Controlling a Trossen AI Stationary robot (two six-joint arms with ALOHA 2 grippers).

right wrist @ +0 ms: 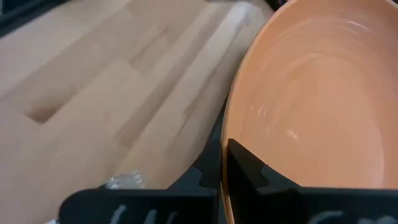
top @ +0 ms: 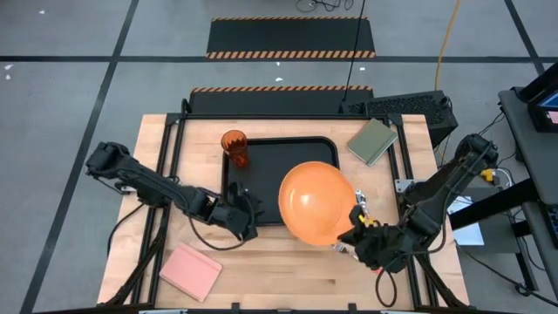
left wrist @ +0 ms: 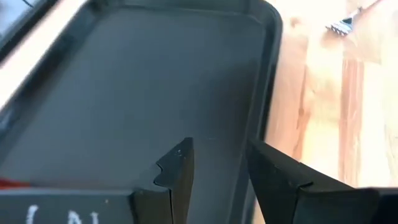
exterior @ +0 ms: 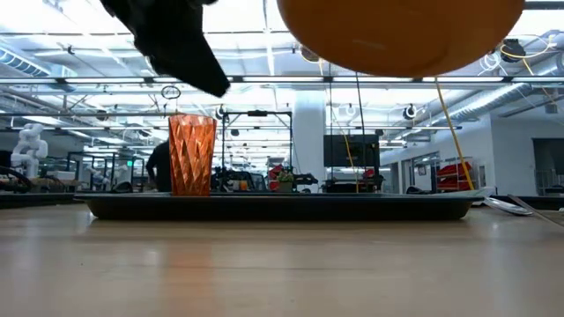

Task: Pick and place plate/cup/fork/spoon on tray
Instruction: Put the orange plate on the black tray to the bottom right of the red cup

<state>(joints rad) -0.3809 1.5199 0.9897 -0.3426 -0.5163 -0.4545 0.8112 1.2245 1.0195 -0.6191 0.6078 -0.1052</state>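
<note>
The orange plate (top: pixel 316 202) hangs over the black tray's (top: pixel 261 153) near right part, held by my right gripper (top: pixel 356 228) at its near right rim. In the low view the plate's underside (exterior: pixel 401 35) is high above the tray (exterior: pixel 282 208). The orange cup (top: pixel 234 148) stands upright in the tray's far left corner. My left gripper (top: pixel 247 212) is open and empty over the tray's near left rim (left wrist: pixel 264 93). The fork's tines (left wrist: pixel 341 26) lie on the table right of the tray, partly under the plate in the high view (top: pixel 360 201). The spoon cannot be made out. My right gripper pinches the plate's rim (right wrist: pixel 229 134) between its two fingers, one finger (right wrist: pixel 249 171) on the plate's inner face and the other under it. The fingers come from the table's near right side. The plate is lifted clear of the tray and table.
An olive-green block (top: pixel 373 141) lies at the table's far right, and a pink block (top: pixel 192 270) at the near left. Bare wood shows along the near edge between them.
</note>
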